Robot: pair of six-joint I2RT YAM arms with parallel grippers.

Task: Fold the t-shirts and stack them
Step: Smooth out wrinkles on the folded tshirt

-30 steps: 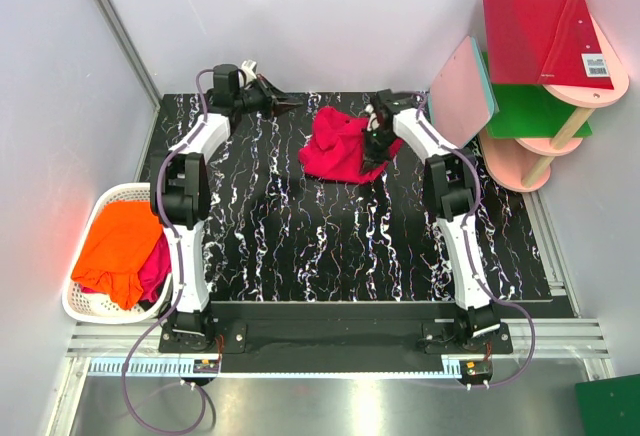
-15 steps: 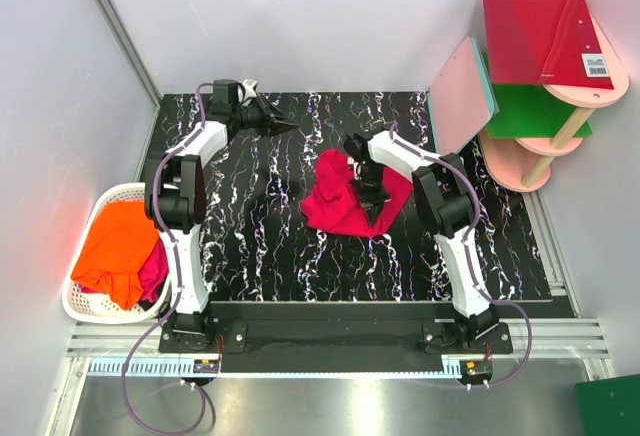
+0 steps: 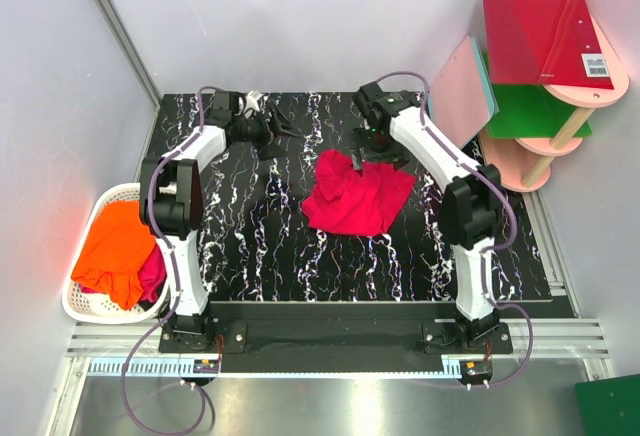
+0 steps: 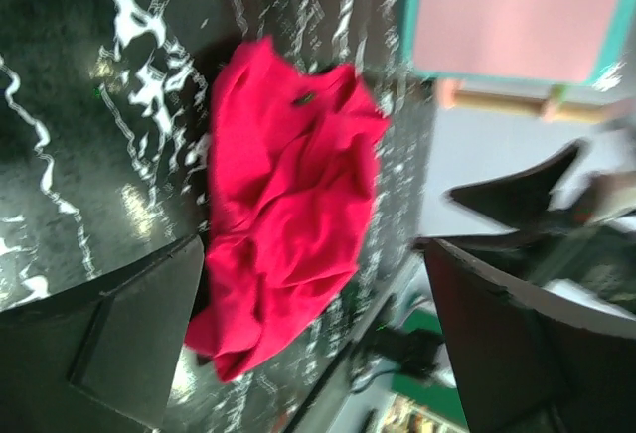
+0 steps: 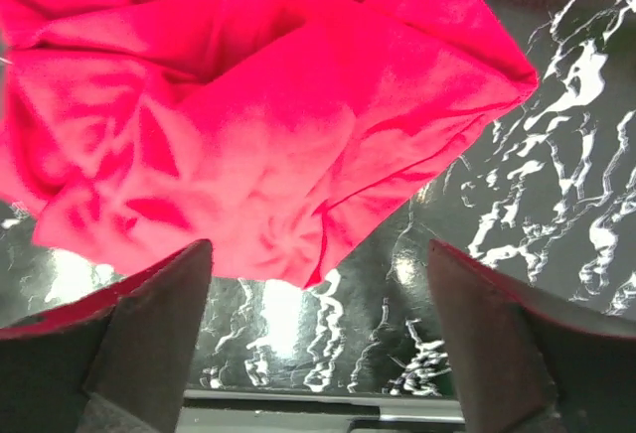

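At 9 o'clock, beside the table (image 3: 300, 256), one white basket (image 3: 98, 313) holds an orange t-shirt (image 3: 118, 241) lying over a half-hidden crimson t-shirt (image 3: 155, 266). The left fingers (image 4: 119, 344) stand wide and empty near the table's 11 o'clock, apart from any cloth. One crumpled crimson t-shirt (image 3: 358, 194) lies on the table, slightly toward 1 o'clock of centre. The right fingers (image 5: 149, 344), also wide and empty, hover over its 12 o'clock edge.

The step in hand looks like spreading it flat. Each arm should pinch a single layer at a shoulder or hem corner, then draw apart evenly.

At 2 o'clock stand three boards: one pink board (image 3: 462, 91), one red board (image 3: 540, 36) and one green board (image 3: 530, 111). Three t-shirts show: two crimson and one orange.
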